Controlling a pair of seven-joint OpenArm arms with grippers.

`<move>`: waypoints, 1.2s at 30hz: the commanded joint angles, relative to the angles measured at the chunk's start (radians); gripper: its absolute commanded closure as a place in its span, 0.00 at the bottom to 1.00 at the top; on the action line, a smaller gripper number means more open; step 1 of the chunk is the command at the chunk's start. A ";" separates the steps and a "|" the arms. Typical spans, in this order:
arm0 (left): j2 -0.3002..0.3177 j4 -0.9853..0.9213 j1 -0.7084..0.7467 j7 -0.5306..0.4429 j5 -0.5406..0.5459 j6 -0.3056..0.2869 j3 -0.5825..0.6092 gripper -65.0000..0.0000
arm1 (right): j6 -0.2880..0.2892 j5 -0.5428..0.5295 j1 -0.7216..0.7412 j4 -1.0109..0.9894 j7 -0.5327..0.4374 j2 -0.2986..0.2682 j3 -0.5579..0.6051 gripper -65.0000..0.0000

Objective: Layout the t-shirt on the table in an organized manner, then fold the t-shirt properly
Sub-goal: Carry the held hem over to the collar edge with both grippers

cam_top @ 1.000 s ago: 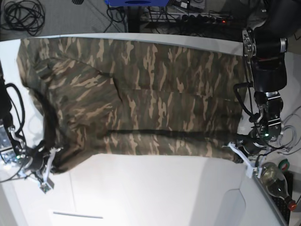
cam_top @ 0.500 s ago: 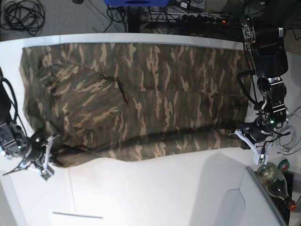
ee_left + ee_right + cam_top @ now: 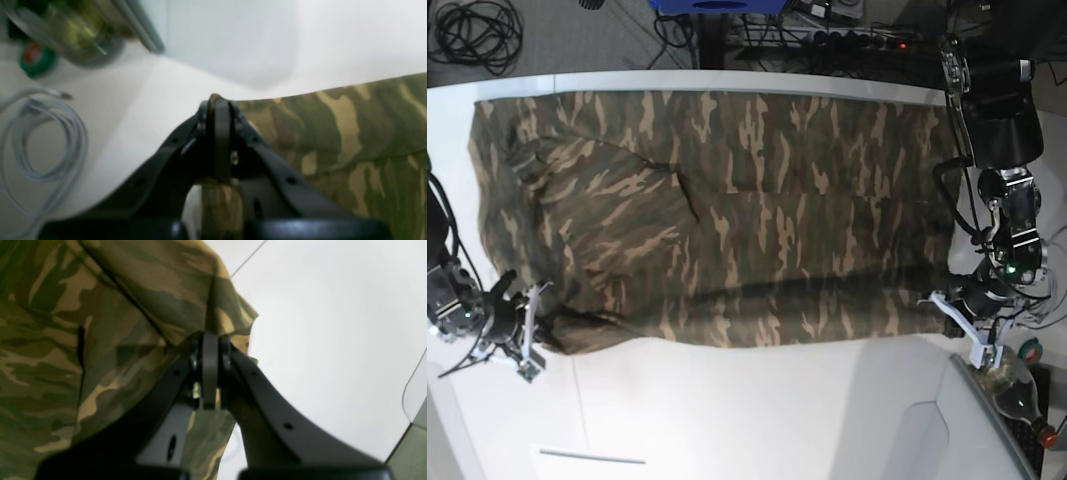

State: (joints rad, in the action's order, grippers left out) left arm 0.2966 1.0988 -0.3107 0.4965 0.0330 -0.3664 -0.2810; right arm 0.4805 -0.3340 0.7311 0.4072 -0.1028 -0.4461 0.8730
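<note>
White table (image 3: pixel 757 410) fills the base view, cables on the floor (image 3: pixel 472 35) along the top edge; the t-shirt (image 3: pixel 717 210) lies spread across the upper two-thirds of the frame, near edge running lower left to lower right. My left gripper (image 3: pixel 964 325), lower right, has its jaws pressed together on the shirt's corner, a strip of camouflage cloth pinched between them in the wrist view, beside a glass bottle (image 3: pixel 1010 385). My right gripper (image 3: pixel 525 335), lower left, is likewise clamped on the opposite corner.
</note>
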 commanded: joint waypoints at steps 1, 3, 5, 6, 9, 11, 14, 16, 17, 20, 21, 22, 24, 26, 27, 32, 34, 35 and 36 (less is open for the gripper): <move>0.016 0.036 -0.009 0.000 0.002 0.008 -0.004 1.00 | -0.009 -0.007 0.018 0.006 -0.019 -0.016 -0.054 1.00; 0.016 0.071 0.014 0.011 -0.002 0.008 -0.002 1.00 | -0.009 -0.003 -0.021 0.046 -0.015 -0.020 -0.170 1.00; 0.016 0.094 0.045 0.008 -0.002 0.008 -0.002 1.00 | -0.009 -0.003 -0.086 0.134 0.005 -0.055 -0.266 1.00; 0.016 0.099 0.058 0.008 -0.002 0.008 -0.002 1.00 | -0.009 -0.003 -0.118 0.201 0.051 -0.066 -0.317 1.00; 0.016 0.099 0.091 0.008 0.003 0.008 -0.002 1.00 | -0.009 -0.003 -0.236 0.401 0.209 -0.073 -0.473 1.00; 0.016 0.106 0.115 0.008 0.008 0.008 -0.002 1.00 | -0.009 -0.001 -0.325 0.529 0.283 -0.073 -0.581 1.00; 0.016 0.132 0.147 0.012 0.009 0.007 -0.010 1.00 | -0.009 -0.001 -0.437 0.686 0.372 -0.066 -0.702 1.00; 0.016 0.160 0.175 0.014 0.009 0.005 -0.010 1.00 | -0.009 -0.001 -0.497 0.758 0.438 -0.064 -0.753 1.00; 0.016 0.177 0.193 0.014 0.009 0.005 -0.010 1.00 | -0.009 -0.001 -0.529 0.796 0.473 -0.063 -0.773 1.00; 0.016 0.217 0.244 0.014 0.009 0.005 -0.010 1.00 | -0.009 -0.003 -0.618 0.885 0.539 -0.039 -0.845 1.00; 0.016 0.228 0.258 0.014 0.009 0.005 -0.011 1.00 | -0.009 -0.003 -0.651 0.908 0.556 -0.029 -0.881 1.00; 0.016 0.238 0.273 0.014 0.011 0.005 -0.011 1.00 | -0.007 -0.003 -0.680 0.931 0.568 -0.020 -0.914 1.00; 0.019 0.255 0.293 0.014 0.011 0.005 -0.011 1.00 | -0.007 -0.003 -0.720 0.968 0.602 -0.010 -0.949 1.00; 0.022 0.266 0.311 0.014 0.011 0.004 -0.011 1.00 | -0.006 -0.003 -0.759 1.010 0.645 -0.010 -0.975 1.00; 0.022 0.272 0.321 0.014 0.011 0.004 -0.011 1.00 | -0.006 -0.003 -0.782 1.030 0.661 -0.009 -0.990 1.00; 0.023 0.320 0.382 0.014 0.011 0.004 -0.021 1.00 | -0.006 -0.003 -0.896 1.123 0.710 0.026 -1.072 1.00; 0.022 0.323 0.396 0.014 0.011 0.004 -0.059 1.00 | -0.006 -0.003 -0.939 1.152 0.719 0.051 -1.099 1.00; 0.022 0.323 0.397 0.014 0.009 0.004 -0.070 1.00 | -0.006 -0.003 -0.954 1.162 0.725 0.063 -1.105 1.00; 0.022 0.323 0.397 0.014 0.009 0.004 -0.079 1.00 | -0.006 -0.003 -0.968 1.169 0.725 0.076 -1.110 1.00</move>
State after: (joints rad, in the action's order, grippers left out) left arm 0.2996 1.4010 0.1005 0.5285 0.0490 -0.3775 -0.3500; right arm 0.4801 -0.3344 -0.2489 1.5562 0.6399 -0.3534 -0.2253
